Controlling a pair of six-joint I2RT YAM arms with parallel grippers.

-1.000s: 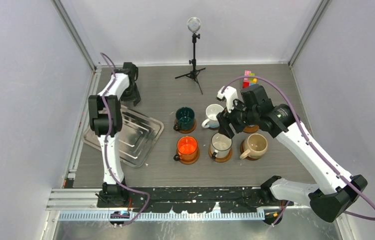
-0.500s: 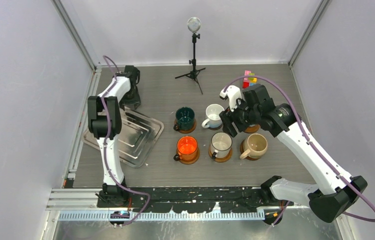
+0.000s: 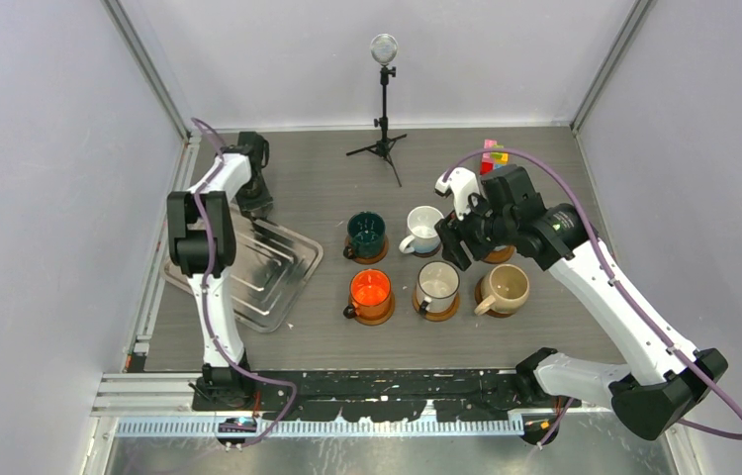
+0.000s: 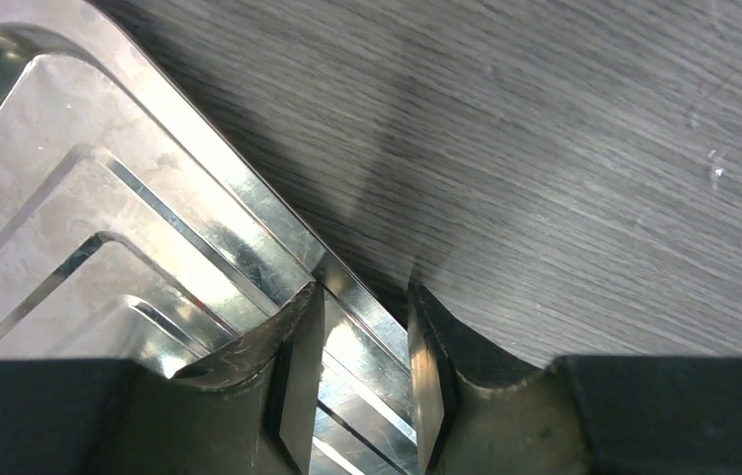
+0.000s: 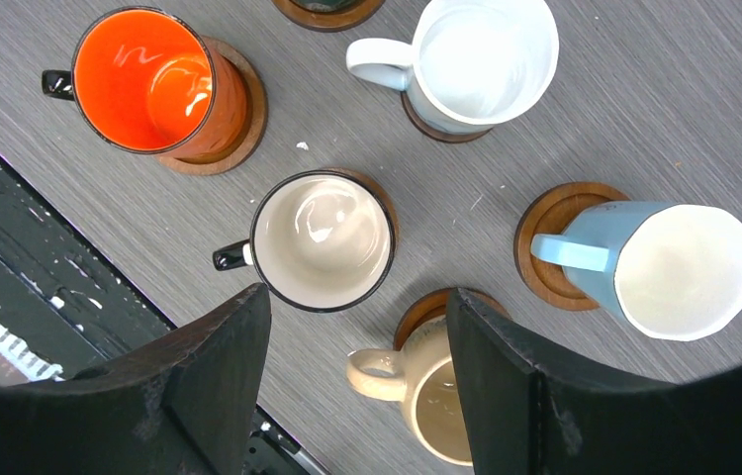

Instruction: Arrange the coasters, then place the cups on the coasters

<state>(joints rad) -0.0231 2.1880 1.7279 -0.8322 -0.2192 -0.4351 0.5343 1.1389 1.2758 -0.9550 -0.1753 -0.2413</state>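
Note:
Six cups stand in two rows, each on a wooden coaster [image 3: 373, 315]: dark green [image 3: 366, 235], white [image 3: 424, 226], orange [image 3: 370, 290], white with a dark rim [image 3: 437, 284] and beige [image 3: 508, 285]. The light blue cup [image 5: 664, 267] is mostly hidden under the right arm in the top view; it sits off-centre on its coaster [image 5: 545, 242]. My right gripper [image 5: 357, 297] hovers open above the cups and holds nothing. My left gripper [image 4: 362, 297] is at the far corner of the silver tray [image 4: 100, 198], jaws narrowly apart astride its rim.
A small tripod stand [image 3: 383, 99] is at the back centre. Coloured blocks [image 3: 494, 153] sit at the back right. The tray [image 3: 248, 277] lies on the left side of the table, and frame posts and walls border it on both sides.
The left gripper's jaws have narrowed around the tray's rim and the arm has shifted slightly left. The right gripper has drifted a little right and stays open.

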